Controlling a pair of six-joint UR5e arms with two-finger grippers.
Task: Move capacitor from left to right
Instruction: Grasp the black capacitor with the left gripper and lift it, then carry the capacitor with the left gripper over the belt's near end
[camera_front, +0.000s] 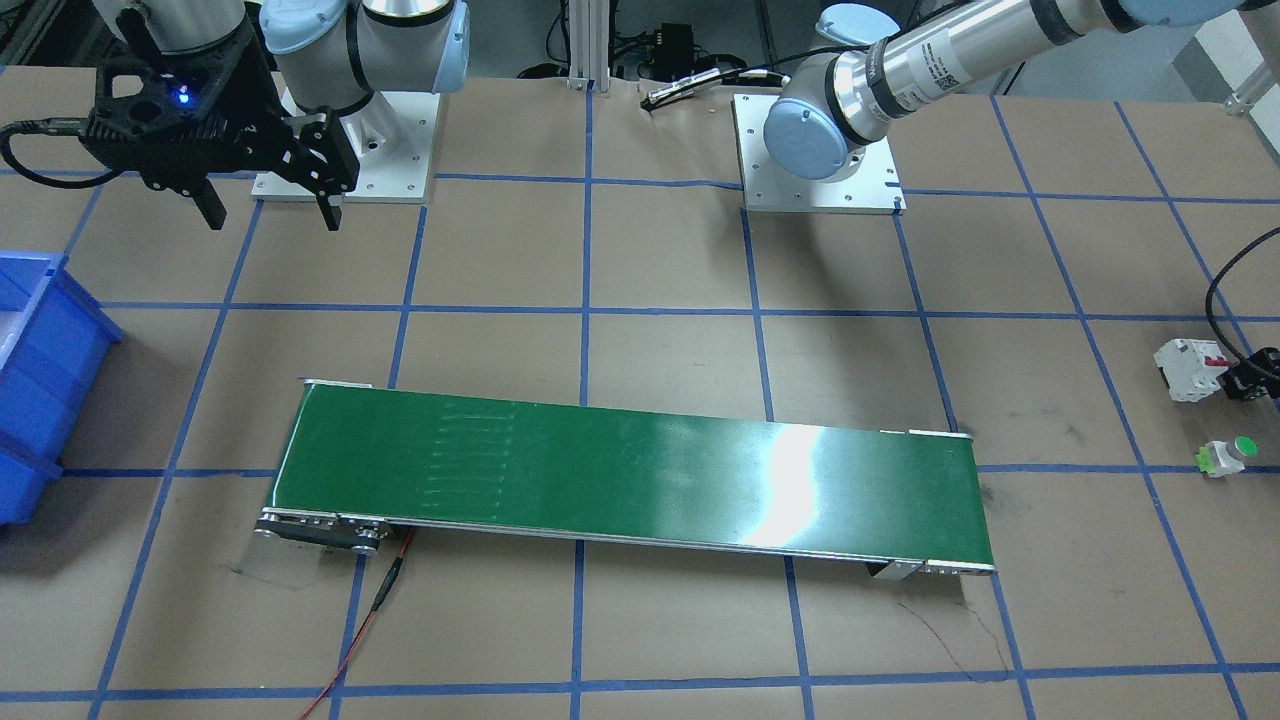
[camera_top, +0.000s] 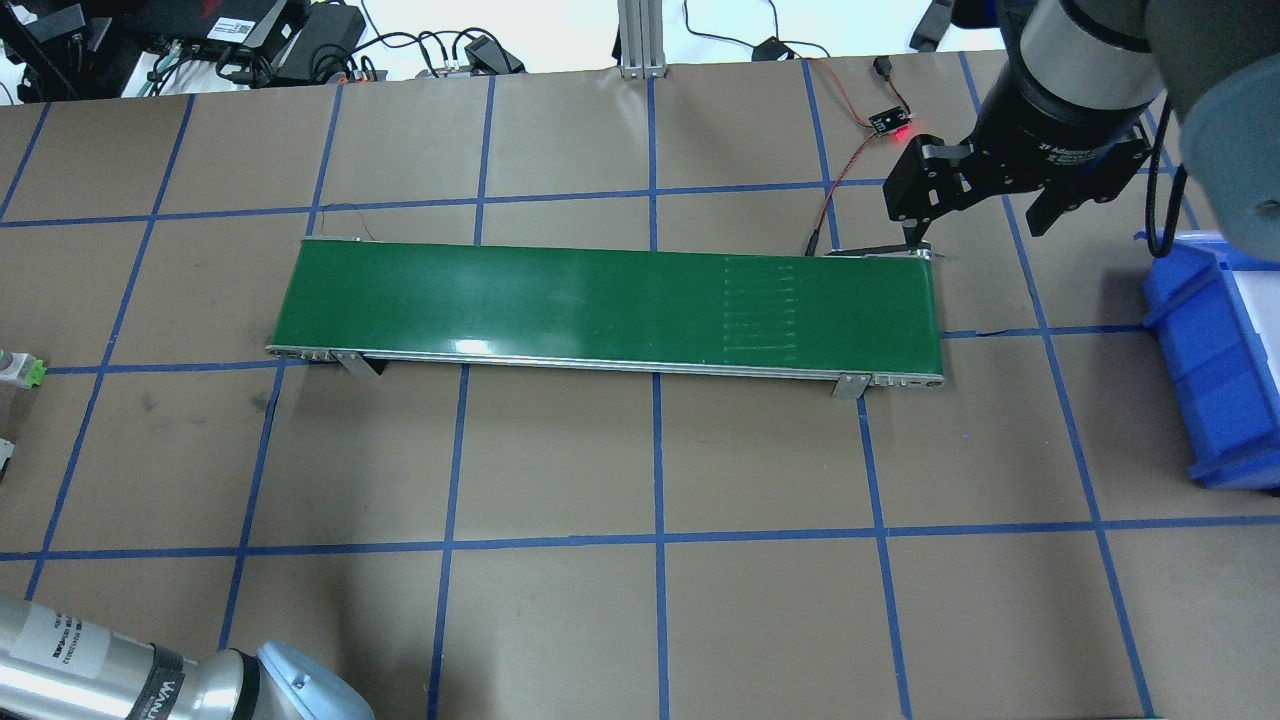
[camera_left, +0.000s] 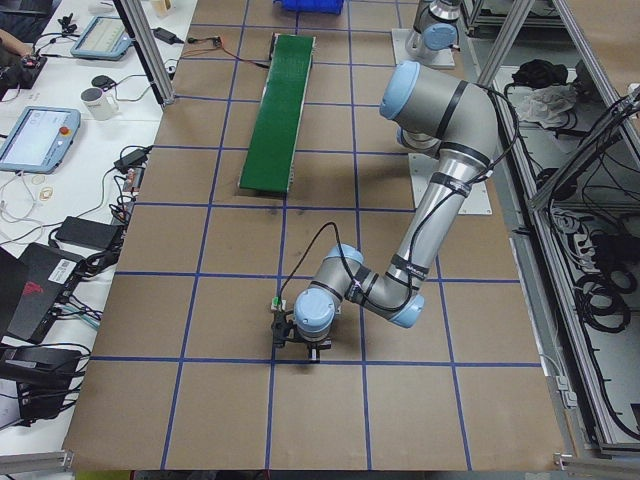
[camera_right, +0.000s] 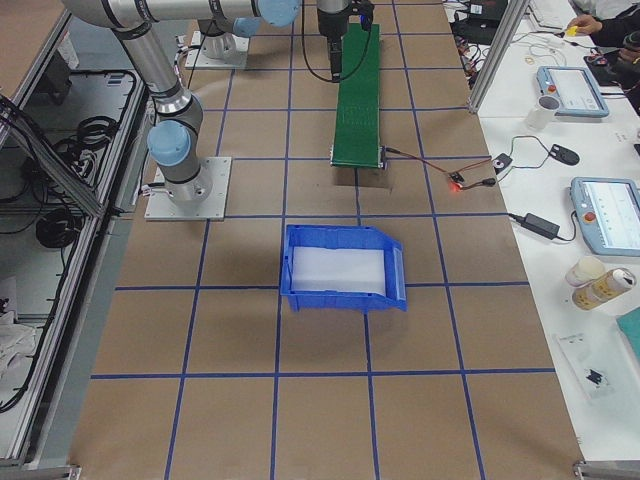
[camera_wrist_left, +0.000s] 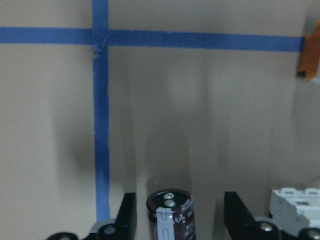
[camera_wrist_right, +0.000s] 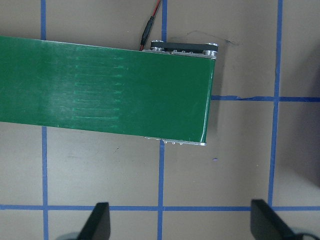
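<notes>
Evidently poised for a pinch, the left gripper (camera_wrist_left: 181, 216) straddles the capacitor (camera_wrist_left: 170, 214) with jaws spread, a gap on each side and nothing gripped, the white breaker (camera_wrist_left: 295, 205) crowding it at 3 o'clock. The capacitor, at 6 o'clock in the left wrist view, lies on its side, silver-dotted end toward the top of the picture. The right gripper (camera_front: 272, 215), wide open and empty, hovers near the end of the belt (camera_front: 620, 470), probably to receive.

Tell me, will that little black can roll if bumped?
Probably: the capacitor is a round cylinder, and it lies on its round side now. Its shiny sleeve might slip in the left tool.
</notes>
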